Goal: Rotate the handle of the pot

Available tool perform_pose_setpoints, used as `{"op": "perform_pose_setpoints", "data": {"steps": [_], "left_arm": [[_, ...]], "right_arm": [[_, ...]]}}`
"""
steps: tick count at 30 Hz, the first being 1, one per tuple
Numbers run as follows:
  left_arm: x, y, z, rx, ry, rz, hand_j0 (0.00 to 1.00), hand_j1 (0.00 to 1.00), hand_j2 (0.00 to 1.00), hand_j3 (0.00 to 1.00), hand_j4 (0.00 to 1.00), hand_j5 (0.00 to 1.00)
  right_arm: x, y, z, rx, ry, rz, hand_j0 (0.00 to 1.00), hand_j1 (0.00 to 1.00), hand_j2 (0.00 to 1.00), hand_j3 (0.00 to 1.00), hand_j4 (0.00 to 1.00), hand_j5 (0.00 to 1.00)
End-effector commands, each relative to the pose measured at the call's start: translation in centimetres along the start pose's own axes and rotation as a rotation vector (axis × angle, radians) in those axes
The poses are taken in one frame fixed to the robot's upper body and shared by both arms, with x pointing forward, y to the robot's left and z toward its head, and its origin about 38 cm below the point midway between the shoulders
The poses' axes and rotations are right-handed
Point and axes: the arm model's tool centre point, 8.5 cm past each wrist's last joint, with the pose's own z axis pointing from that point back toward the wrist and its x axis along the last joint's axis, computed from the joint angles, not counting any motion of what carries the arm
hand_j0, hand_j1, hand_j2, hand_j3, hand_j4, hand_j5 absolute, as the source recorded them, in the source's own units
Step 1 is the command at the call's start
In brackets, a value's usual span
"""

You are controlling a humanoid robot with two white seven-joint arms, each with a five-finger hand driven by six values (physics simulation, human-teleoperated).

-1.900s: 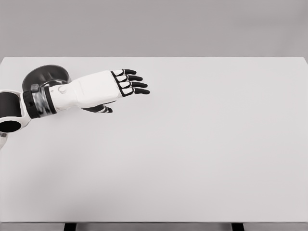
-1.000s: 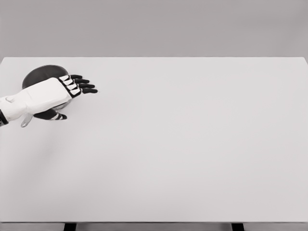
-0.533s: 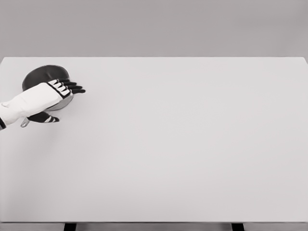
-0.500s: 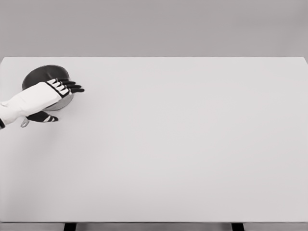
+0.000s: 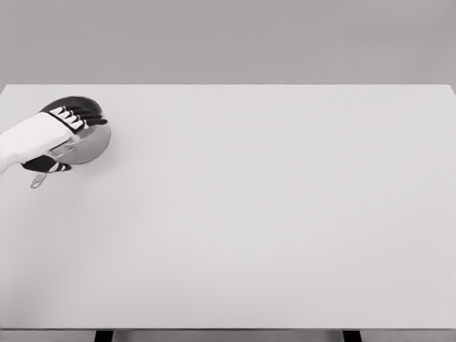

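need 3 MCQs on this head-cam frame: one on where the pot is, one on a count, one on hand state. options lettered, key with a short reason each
1. Where on the white table does the dark round metal pot sit?
A. far left, toward the back
B. dead centre
C. front right corner

2. How many robot hands show?
A. none
B. one
C. two

3. What is the white left hand with black fingers doing?
A. lying flat on the table far from the pot
B. lifting the pot high above the table
C. reaching over the pot, fingers across its top

Key:
1 A: the pot lies near the table's left edge in its rear half.
2 B: only the left hand enters, from the left edge; no right arm shows.
3 C: the black fingers overlap the pot's dark interior, and the thin metal handle pokes out below the hand.
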Motion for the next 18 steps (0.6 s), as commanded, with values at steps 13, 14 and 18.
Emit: {"op": "perform_pose_setpoints", "data": {"steps": [13, 14, 18], "left_arm": [[-1.8, -0.8, 1.3, -0.018, 0.07, 0.001, 1.0, 1.0, 1.0, 1.0, 1.0, 1.0], [-2.0, -0.9, 1.5, -0.019, 0.076, 0.003, 1.0, 1.0, 1.0, 1.0, 1.0, 1.0], [-3.8, -1.1, 2.7, -0.018, 0.138, 0.021, 1.0, 1.0, 1.0, 1.0, 1.0, 1.0]], "right_arm": [[0.0, 0.0, 0.0, 0.0, 0.0, 0.001, 1.0, 1.0, 1.0, 1.0, 1.0, 1.0], [0.0, 0.0, 0.0, 0.0, 0.0, -0.001, 1.0, 1.0, 1.0, 1.0, 1.0, 1.0], [0.0, 0.0, 0.0, 0.0, 0.0, -0.001, 1.0, 1.0, 1.0, 1.0, 1.0, 1.0]]}}
